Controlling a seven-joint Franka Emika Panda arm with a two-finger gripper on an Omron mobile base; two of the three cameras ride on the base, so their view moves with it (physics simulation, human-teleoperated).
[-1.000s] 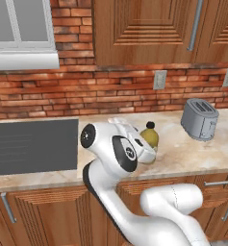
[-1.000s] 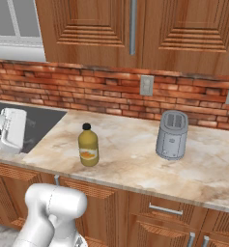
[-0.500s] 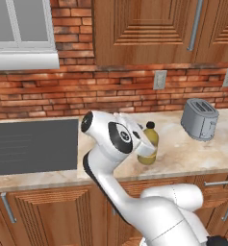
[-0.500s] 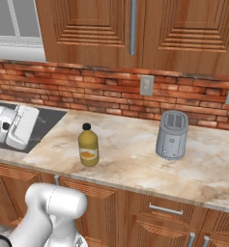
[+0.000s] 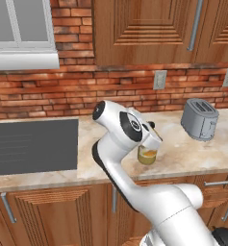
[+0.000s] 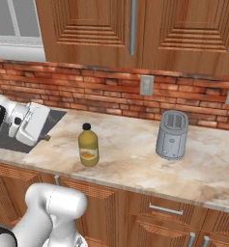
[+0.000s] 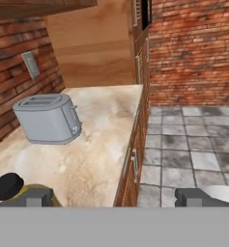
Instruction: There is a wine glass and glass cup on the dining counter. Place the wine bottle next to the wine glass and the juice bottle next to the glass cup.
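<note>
The juice bottle (image 6: 88, 144) stands upright on the marbled worktop (image 6: 130, 154), near its front edge, yellow with a black cap and an orange and white label. From the left base view its lower body (image 5: 147, 155) shows below the robot's hand and its cap above it; the hand covers its middle. In the hand view the black cap (image 7: 7, 186) and a bit of yellow shoulder sit at the bottom left, right against the left fingertip (image 7: 35, 197).

The gripper (image 7: 114, 197) hangs at about the bottle's height, jaws wide apart and holding nothing. The bottle is not between the fingers; it lies at or just outside the left one, and I cannot tell whether they touch. From the right base view the white hand (image 6: 30, 123) is left of the bottle, over the worktop's edge by the dark cooktop (image 6: 19, 140), with a clear gap between hand and bottle.

To the bottle's right, well apart, a grey toaster (image 6: 172, 135) stands toward the back of the worktop. Behind runs a red brick wall (image 6: 101, 91) with a wall socket (image 6: 146, 85) above the toaster. Wooden cabinets (image 6: 135, 29) hang above, and wooden cabinet doors with metal handles sit below the worktop. A window (image 5: 19, 33) is at upper left in the left base view. The hand view looks along the worktop to a grey tiled floor (image 7: 188, 149).
</note>
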